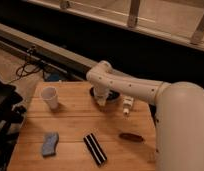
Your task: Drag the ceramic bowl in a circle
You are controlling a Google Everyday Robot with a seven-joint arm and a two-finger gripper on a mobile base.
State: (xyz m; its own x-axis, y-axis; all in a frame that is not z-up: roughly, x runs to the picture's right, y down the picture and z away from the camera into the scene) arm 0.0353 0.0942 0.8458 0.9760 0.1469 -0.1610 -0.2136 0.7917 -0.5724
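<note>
The ceramic bowl [114, 95] is a dark, shallow round dish near the far edge of the wooden table [75, 125], right of centre. My gripper [101, 99] reaches down at the bowl's left rim and covers part of it. The white arm [130, 87] stretches from the lower right across the table to the bowl. Whether the gripper touches the rim or the inside of the bowl does not show.
A white cup [50, 97] stands at the far left. A blue sponge [49, 143] and a black striped bar [95, 148] lie near the front. A brown oblong item [130, 136] and a small white object [126, 105] lie right of centre. Dark cables [30, 65] lie on the floor beyond the table.
</note>
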